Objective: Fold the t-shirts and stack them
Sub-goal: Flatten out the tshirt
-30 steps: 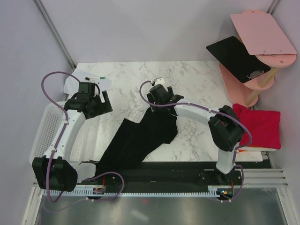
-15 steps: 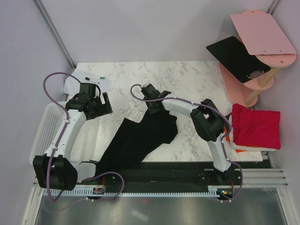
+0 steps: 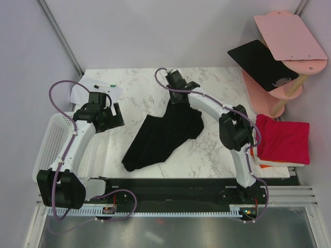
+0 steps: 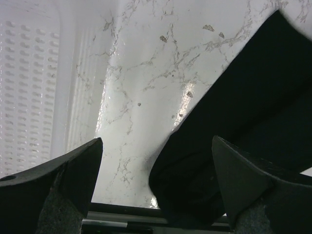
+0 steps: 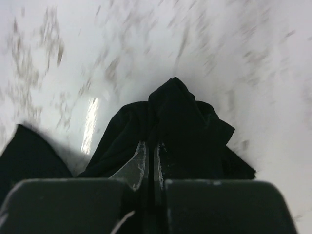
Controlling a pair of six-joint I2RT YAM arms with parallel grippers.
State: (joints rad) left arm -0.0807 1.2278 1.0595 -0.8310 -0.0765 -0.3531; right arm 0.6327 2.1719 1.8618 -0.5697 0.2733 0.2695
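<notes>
My right end effector (image 5: 150,152) clenched on crumpled black t-shirt (image 3: 160,138); left end effector (image 3: 109,117) released. Red t-shirt (image 3: 285,139) folded aside; black one's folding, stacking remain.

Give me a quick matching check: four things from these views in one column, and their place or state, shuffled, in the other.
Things:
1. black shirt
2. red shirt
3. left gripper
4. white basket

Place or state:
A. open, holding nothing
B. at the far left
C. pinched by the shut right gripper
D. folded, at the far right

Pairs: 1-C, 2-D, 3-A, 4-B
</notes>
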